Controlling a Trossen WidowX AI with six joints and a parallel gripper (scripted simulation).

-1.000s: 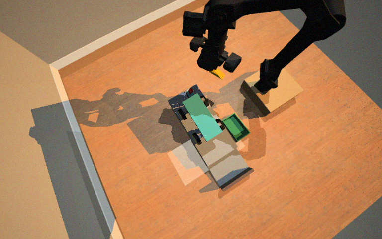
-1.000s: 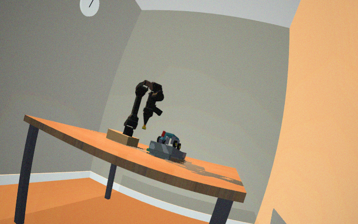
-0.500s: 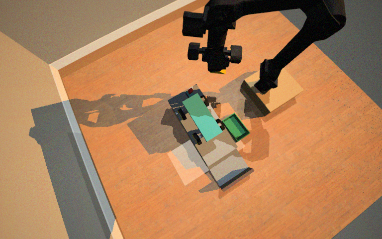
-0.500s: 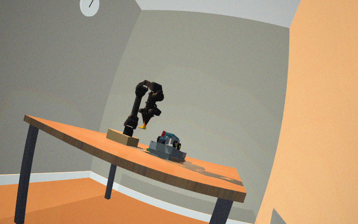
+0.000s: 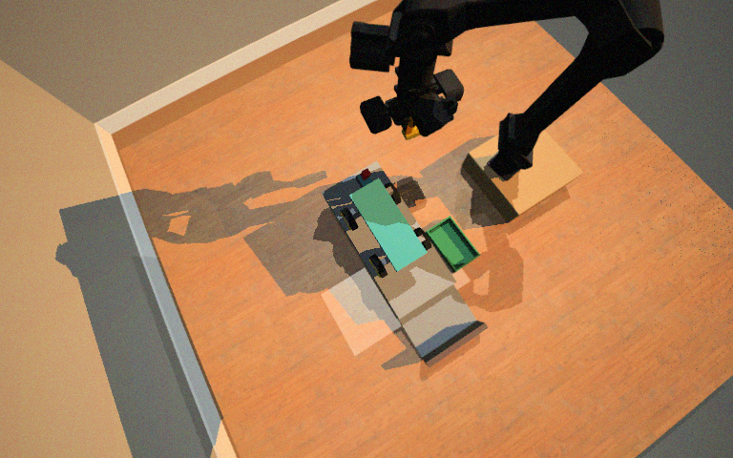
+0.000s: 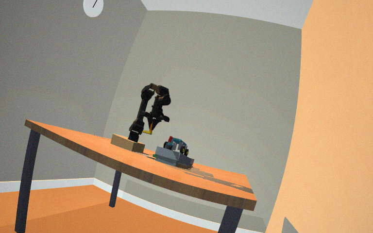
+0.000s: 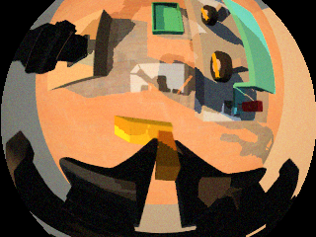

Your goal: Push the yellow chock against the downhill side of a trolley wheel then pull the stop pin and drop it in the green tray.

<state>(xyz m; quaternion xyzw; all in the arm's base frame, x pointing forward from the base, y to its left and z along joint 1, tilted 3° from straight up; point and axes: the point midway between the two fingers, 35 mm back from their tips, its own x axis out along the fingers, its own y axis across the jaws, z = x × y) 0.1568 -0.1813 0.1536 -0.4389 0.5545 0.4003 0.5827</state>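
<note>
Your gripper (image 7: 158,158) is clamped on the orange handle (image 7: 166,153) of the yellow chock (image 7: 137,129), which hangs in the air, off the bench (image 5: 567,301). Taking the trolley (image 5: 387,223) as your landmark: the chock is raised above and beyond its uphill end, well apart from every wheel. The red-headed stop pin (image 5: 366,174) sits at that uphill end, in place. The ramp (image 5: 432,313) runs on below the trolley's downhill end. The green tray (image 5: 452,243) lies just beside the trolley's side, next to the ramp. The arm's tan base block (image 5: 540,173) stands farther off on that same side.
</note>
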